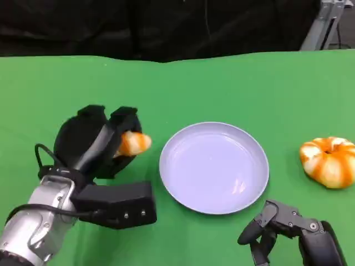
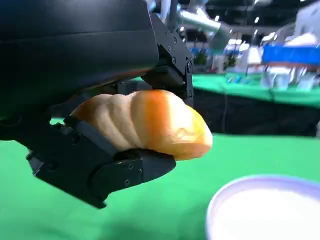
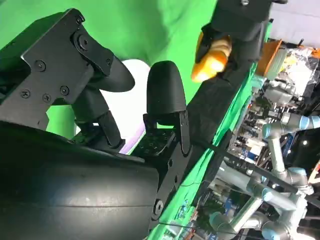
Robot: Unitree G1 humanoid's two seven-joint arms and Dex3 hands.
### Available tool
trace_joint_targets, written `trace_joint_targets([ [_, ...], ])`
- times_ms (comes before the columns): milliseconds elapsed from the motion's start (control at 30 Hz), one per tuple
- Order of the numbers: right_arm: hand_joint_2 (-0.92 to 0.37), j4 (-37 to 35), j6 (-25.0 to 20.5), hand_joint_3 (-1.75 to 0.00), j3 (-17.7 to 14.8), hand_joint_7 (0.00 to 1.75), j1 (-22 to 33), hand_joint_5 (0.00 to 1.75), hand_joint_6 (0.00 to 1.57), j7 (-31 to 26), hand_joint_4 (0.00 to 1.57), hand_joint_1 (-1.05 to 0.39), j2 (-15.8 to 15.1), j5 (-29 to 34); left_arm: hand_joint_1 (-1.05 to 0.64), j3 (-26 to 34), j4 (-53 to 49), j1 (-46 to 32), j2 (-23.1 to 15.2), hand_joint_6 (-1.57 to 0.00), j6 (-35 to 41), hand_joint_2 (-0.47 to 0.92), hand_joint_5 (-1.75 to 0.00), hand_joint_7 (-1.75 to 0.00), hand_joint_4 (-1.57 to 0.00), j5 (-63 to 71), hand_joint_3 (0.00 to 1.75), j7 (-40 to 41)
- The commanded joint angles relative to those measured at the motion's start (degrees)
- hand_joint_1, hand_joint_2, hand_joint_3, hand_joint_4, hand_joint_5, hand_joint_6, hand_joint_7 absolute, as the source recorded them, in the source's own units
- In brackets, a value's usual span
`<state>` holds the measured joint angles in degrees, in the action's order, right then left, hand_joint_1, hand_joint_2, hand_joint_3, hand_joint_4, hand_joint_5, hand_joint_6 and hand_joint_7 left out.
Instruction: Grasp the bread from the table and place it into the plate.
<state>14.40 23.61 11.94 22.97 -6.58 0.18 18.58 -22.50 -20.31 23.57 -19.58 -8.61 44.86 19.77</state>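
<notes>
Fingers of the left hand [image 1: 97, 143] are hiding much of the bread [image 1: 133, 143] they are gripping — just beside the plate [image 1: 214, 167]; right hand [image 1: 277, 227] is hanging nearly closed — holding nothing.

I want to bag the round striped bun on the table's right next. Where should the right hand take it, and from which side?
Probably from above, fingers closing across the bun's outer rim on opposite sides. It lies flat, ring-shaped with a dimpled centre, so the wide ribbed sides give hold. The right hand sits empty just in front of it; the plate lies beside.
</notes>
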Motion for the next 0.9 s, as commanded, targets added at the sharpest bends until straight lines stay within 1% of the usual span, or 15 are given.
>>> trace_joint_targets([
  [33,-0.31,-0.10,-0.44,-1.35,-0.20,1.30,0.09,1.67,0.84,-0.17,0.85,-0.01,-0.16,-0.61,-0.14,0.85,1.90,-0.20,-0.07,-0.71,-0.84,0.37,-1.75,-1.69,-0.88,-0.20,1.26,0.48],
  [100,-0.31,-0.10,-0.26,-1.35,-0.15,1.30,0.21,1.67,0.84,-0.24,0.85,-0.01,-0.14,-0.57,-0.14,0.49,2.10,0.37,0.56,-0.71,-1.58,0.37,-1.75,-1.69,-0.88,-0.31,1.26,0.26],
  [133,-0.31,-0.09,-0.11,-1.35,-0.11,1.30,0.33,1.66,0.84,-0.28,0.84,-0.02,-0.12,-0.61,-0.15,0.13,2.19,0.92,1.17,-0.72,-2.17,0.35,-1.75,-1.65,-0.87,-0.43,1.26,0.11],
  [200,-0.30,-0.08,0.04,-1.35,-0.07,1.30,0.44,1.66,0.84,-0.31,0.84,-0.03,-0.10,-0.65,-0.16,-0.13,2.21,1.49,1.90,-0.73,-2.89,0.35,-1.75,-1.63,-0.87,-0.46,1.26,-0.08],
  [267,-0.30,0.17,-0.02,-1.35,0.04,1.30,0.57,1.66,0.84,-0.28,0.84,-0.03,-0.03,-0.70,-0.17,-0.72,1.29,2.88,3.43,-0.74,-3.54,0.36,-1.75,-1.61,-0.87,-0.33,1.27,-0.22],
  [433,-0.29,0.43,-0.06,-1.36,0.10,1.31,0.69,1.64,0.84,-0.40,0.83,-0.02,0.07,-0.61,-0.18,-2.37,-3.57,6.27,7.08,-0.76,-6.02,0.34,-1.75,-1.62,-0.90,-0.04,1.28,0.99],
  [533,-0.29,0.68,-0.25,-1.36,0.13,1.31,0.85,1.68,0.83,-0.19,0.83,-0.02,0.07,-0.92,-0.18,-3.24,-5.85,7.69,8.59,-0.75,-6.77,0.33,-1.75,-1.62,-0.89,0.21,1.29,1.52],
  [700,-0.29,1.59,-0.48,-1.36,1.01,1.31,1.95,1.68,0.84,-0.59,0.82,-0.03,0.55,-0.11,-0.18,-5.73,-12.46,10.41,12.76,-0.75,-9.44,0.29,-1.75,-1.66,-0.89,0.55,1.31,4.47],
  [800,-0.29,1.98,-0.26,-1.36,1.18,1.31,2.28,1.68,0.84,-0.66,0.81,-0.04,0.51,0.00,-0.19,-6.94,-14.38,11.38,14.50,-0.69,-8.87,0.35,-1.75,-1.73,-0.86,0.96,1.23,3.56],
  [900,-0.30,2.07,-0.21,-1.36,1.24,1.31,2.33,1.69,0.83,-0.70,0.81,-0.04,0.44,-0.01,-0.20,-7.40,-15.28,11.88,14.93,-0.69,-8.72,0.39,-1.75,-1.72,-0.85,1.02,1.17,3.56],
])
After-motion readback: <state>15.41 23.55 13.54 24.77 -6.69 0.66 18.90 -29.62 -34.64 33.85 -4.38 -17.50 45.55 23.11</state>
